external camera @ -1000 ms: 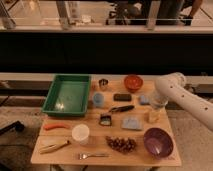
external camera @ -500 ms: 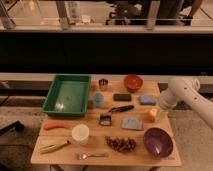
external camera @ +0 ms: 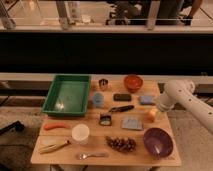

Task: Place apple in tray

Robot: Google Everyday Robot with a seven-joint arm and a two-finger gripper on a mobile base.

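Camera view has the gripper [external camera: 157,107] just above the apple [external camera: 151,116], though whether it grips yet cannot be told, so the step is judged the pick, calling next for a firm hold, a lift, and a carry far left to the tray [external camera: 50,100].
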